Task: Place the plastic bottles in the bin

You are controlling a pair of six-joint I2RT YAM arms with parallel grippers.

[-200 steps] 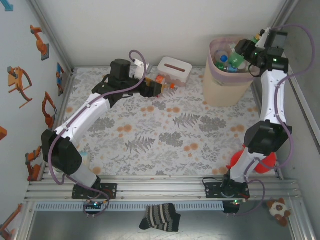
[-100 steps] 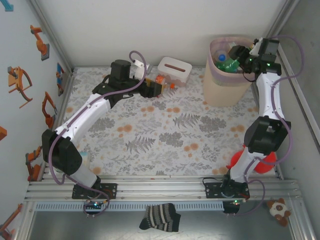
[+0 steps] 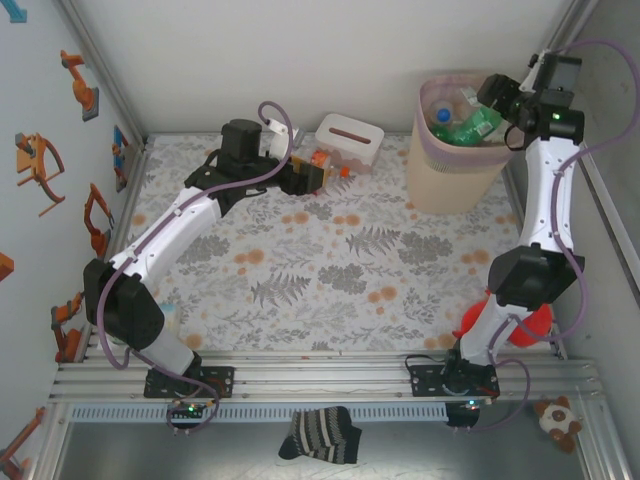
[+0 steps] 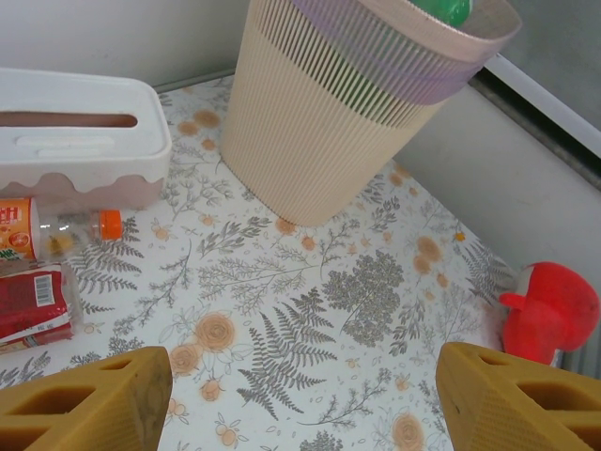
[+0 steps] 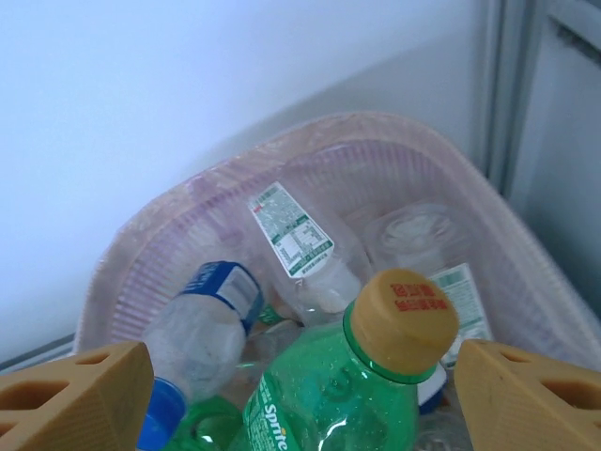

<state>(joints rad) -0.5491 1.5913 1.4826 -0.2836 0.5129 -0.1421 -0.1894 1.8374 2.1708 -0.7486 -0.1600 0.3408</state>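
The beige bin (image 3: 455, 175) with a pink liner stands at the far right corner and holds several plastic bottles. My right gripper (image 3: 497, 95) hovers open over its rim. In the right wrist view a green Sprite bottle (image 5: 347, 395) with a yellow cap lies on the pile inside the bin (image 5: 310, 141), free of both fingers of the right gripper (image 5: 300, 404). My left gripper (image 3: 312, 176) stands open with nothing between its fingers (image 4: 84, 395). Beside it lie a clear bottle with an orange cap (image 4: 56, 230) and a red-labelled bottle (image 4: 33, 301).
A white tissue box (image 3: 350, 140) sits at the back, just beyond the left gripper, also seen as the tissue box (image 4: 75, 132). A red plush toy (image 3: 530, 322) lies by the right arm's base. A striped sock (image 3: 320, 435) hangs off the front rail.
The right gripper has opened over the bin and the green bottle it carried now lies inside. The left arm has not moved.
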